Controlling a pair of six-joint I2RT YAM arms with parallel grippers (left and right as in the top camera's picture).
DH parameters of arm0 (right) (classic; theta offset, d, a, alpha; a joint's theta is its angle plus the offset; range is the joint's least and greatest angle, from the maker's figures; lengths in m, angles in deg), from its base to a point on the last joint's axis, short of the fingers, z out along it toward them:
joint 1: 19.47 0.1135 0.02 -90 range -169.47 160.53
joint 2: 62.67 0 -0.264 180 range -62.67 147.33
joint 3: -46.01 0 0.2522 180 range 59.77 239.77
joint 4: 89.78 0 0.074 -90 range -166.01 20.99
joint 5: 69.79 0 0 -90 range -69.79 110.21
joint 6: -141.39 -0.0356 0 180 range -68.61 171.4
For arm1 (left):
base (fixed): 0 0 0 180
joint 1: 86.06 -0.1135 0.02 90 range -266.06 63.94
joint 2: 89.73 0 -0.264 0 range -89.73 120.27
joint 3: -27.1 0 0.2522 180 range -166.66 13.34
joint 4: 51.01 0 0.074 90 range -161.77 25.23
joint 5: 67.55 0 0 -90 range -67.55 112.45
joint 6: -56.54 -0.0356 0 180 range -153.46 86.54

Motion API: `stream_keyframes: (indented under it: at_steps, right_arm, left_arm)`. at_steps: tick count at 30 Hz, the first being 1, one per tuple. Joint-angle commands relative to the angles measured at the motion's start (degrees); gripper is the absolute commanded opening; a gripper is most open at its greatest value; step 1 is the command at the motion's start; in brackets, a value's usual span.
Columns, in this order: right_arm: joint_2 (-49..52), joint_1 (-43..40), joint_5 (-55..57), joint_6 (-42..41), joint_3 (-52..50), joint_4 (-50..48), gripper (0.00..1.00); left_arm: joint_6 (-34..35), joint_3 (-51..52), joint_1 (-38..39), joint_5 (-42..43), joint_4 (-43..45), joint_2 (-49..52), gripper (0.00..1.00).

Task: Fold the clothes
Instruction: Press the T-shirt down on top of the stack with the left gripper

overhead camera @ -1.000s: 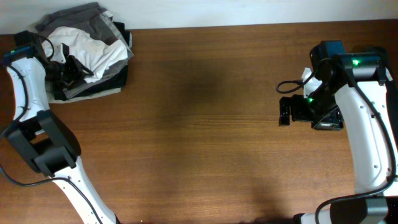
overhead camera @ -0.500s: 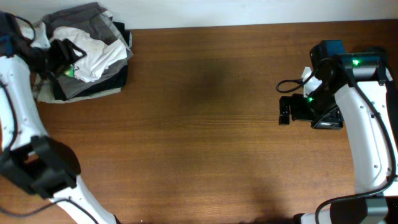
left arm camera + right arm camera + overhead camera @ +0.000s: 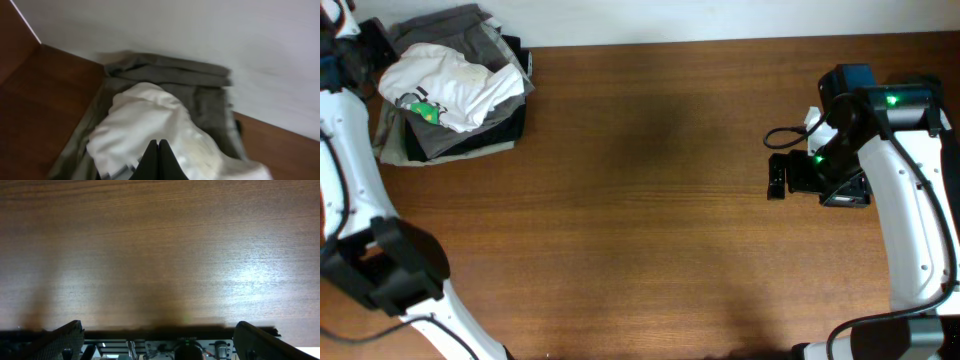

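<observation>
The white T-shirt (image 3: 455,78) lies crumpled on top of a pile of garments at the table's back left corner, its small green label (image 3: 423,110) showing. In the left wrist view the same shirt (image 3: 145,120) lies just beyond my left gripper (image 3: 158,146), whose jaws are pressed together with nothing between them. The gripper hangs above and to the left of the pile, apart from the shirt. My right gripper (image 3: 778,180) hovers over bare table at the right, far from the shirt. Its fingers (image 3: 65,339) stand wide apart and empty.
Under the shirt lie grey, beige and dark garments (image 3: 455,143), with grey cloth (image 3: 175,75) reaching toward the white wall (image 3: 200,30). The left arm (image 3: 350,130) runs down the table's left edge. Brown wooden tabletop (image 3: 640,200) spreads between the arms.
My left gripper has pulled back up and left off the pile, and shut. The shirt has settled with its green label showing. The right arm has not moved.
</observation>
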Motion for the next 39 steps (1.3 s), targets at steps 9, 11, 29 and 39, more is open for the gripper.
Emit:
stream_keyframes:
  at_steps: [9, 11, 29, 39]
  right_arm:
    - [-0.57, -0.24, -0.31, -0.37, 0.92, 2.62, 0.99]
    - [-0.57, -0.24, -0.31, -0.37, 0.92, 2.62, 0.99]
    - [-0.57, -0.24, -0.33, -0.37, 0.92, 1.95, 0.99]
    - [-0.57, -0.24, -0.31, -0.33, 0.92, 1.97, 0.99]
  left_arm:
    - [-4.61, -0.15, -1.62, -4.46, 4.87, 19.21, 0.01]
    - [-4.61, -0.15, -1.95, -6.23, 4.87, 19.85, 0.01]
    - [-4.57, -0.81, 3.26, -1.11, -0.76, 4.13, 0.01]
    - [-4.55, 9.42, 6.56, -1.53, -3.5, 9.66, 0.01]
